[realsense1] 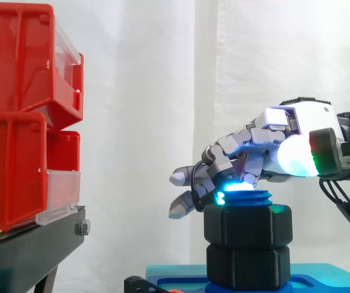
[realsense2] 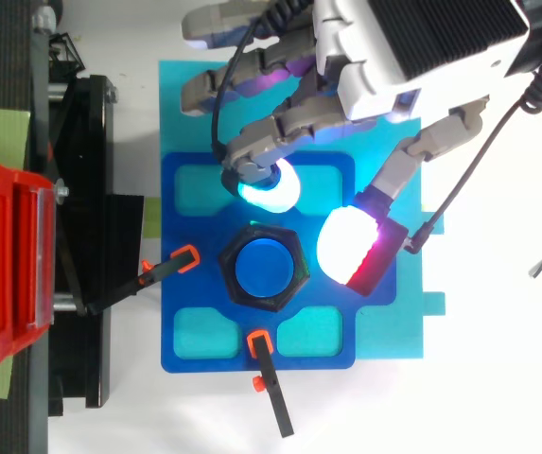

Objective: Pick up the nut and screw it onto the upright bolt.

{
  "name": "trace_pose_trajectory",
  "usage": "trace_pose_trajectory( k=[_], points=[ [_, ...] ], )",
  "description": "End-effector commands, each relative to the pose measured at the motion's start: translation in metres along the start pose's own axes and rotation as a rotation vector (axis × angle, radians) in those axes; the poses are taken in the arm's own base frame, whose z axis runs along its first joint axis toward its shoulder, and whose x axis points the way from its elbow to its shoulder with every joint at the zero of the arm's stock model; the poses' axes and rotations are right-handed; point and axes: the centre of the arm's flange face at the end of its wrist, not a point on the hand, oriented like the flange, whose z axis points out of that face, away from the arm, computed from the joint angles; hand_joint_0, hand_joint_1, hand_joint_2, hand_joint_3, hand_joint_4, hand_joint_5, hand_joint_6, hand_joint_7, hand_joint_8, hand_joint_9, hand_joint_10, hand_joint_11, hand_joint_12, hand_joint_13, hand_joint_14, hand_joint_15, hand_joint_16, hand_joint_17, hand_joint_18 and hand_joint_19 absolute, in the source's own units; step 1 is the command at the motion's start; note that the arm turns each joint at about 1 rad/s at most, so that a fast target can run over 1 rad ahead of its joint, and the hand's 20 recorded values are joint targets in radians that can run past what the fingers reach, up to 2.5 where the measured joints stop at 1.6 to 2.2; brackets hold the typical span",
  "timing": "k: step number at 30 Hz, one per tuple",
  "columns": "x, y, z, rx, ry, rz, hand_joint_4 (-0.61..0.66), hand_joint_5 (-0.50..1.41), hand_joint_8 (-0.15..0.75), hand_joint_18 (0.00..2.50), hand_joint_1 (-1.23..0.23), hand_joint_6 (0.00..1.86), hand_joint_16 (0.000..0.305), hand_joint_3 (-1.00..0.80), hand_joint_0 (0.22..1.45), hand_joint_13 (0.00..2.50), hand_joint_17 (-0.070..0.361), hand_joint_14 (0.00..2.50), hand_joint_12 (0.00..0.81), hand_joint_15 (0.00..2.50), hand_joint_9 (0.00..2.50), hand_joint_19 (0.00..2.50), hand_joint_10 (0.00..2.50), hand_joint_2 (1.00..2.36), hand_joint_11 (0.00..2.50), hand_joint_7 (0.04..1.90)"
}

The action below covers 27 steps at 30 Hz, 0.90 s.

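Nut (realsense1: 248,224) (realsense2: 299,270): black, hexagonal, at lower centre of the side view, seated on the thread of the upright blue bolt (realsense1: 249,197) (realsense2: 263,268), with bare thread exposed above it. Directly beneath and touching, a second black hex piece (realsense1: 248,265) of like size. In the top view, nut ringing the bolt at the middle of a blue fixture plate (realsense2: 185,322), on a cyan sheet (realsense2: 389,322), on the white bench (realsense2: 498,378).

Robot hand (realsense1: 266,143) (realsense2: 384,57) in from the right edge of the side view and from the upper right of the top view. Fingers loosely bent and spread, gripping nothing.

Cyan-glowing pad (realsense2: 272,192) (realsense1: 221,196) level with the bolt's top at its left in the side view, just above the nut in the top view; contact not determinable. White-glowing pad (realsense2: 344,241) just right of the nut in the top view, clearly higher than it in the side view.

Two orange-tipped clamps (realsense2: 171,271) (realsense2: 269,378) at the plate's left and lower edges. Red bins (realsense1: 16,122) on a black stand (realsense1: 28,250) at the left of the frame.
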Motion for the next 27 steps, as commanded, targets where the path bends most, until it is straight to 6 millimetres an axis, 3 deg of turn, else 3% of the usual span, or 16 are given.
trace_pose_trajectory(
  k=[1, 3, 7, 12, 15, 22, 27],
  points=[
    [-0.004, -0.001, 0.0, -0.005, 0.0, -0.002, 0.08, 0.09, 0.211, 0.26, -0.3, 0.52, 0.024, -0.5, 0.5, 0.65, 0.054, 0.0, 0.27, 0.0, 1.26, 0.01, 0.0, 1.0, 0.0, 1.48],
    [-0.008, 0.0, 0.001, -0.005, -0.001, -0.003, 0.07, 0.09, 0.21, 0.3, -0.3, 0.51, 0.023, -0.5, 0.5, 0.67, 0.053, 0.0, 0.264, 0.0, 1.3, 0.03, 0.0, 1.0, 0.0, 1.51],
    [-0.013, -0.001, 0.001, -0.006, -0.008, -0.007, 0.14, 0.04, 0.231, 0.19, -0.29, 0.5, 0.028, -0.5, 0.49, 0.59, 0.063, 0.0, 0.297, 0.0, 1.19, 0.0, 0.0, 1.0, 0.0, 1.35],
    [-0.039, 0.002, 0.006, -0.021, -0.019, -0.019, 0.21, -0.06, 0.231, 0.06, -0.29, 0.5, 0.034, -0.5, 0.48, 0.46, 0.076, 0.0, 0.324, 0.0, 0.99, 0.0, 0.0, 1.0, 0.0, 1.01],
    [-0.046, 0.004, 0.007, -0.026, -0.022, -0.022, 0.17, -0.1, 0.22, 0.0, -0.3, 0.5, 0.037, -0.5, 0.47, 0.36, 0.083, 0.0, 0.33, 0.0, 0.8, 0.0, 0.0, 1.0, 0.0, 0.79],
    [-0.031, 0.011, 0.016, -0.048, -0.031, -0.024, 0.13, -0.15, 0.213, 0.0, -0.3, 0.5, 0.042, -0.5, 0.46, 0.23, 0.095, 0.0, 0.348, 0.0, 0.57, 0.0, 0.0, 1.0, 0.0, 0.62],
    [-0.018, 0.016, 0.02, -0.059, -0.027, -0.005, 0.11, -0.16, 0.211, 0.0, -0.3, 0.5, 0.043, -0.5, 0.45, 0.19, 0.098, 0.0, 0.35, 0.0, 0.52, 0.0, 0.0, 1.0, 0.0, 0.59]
  ],
)
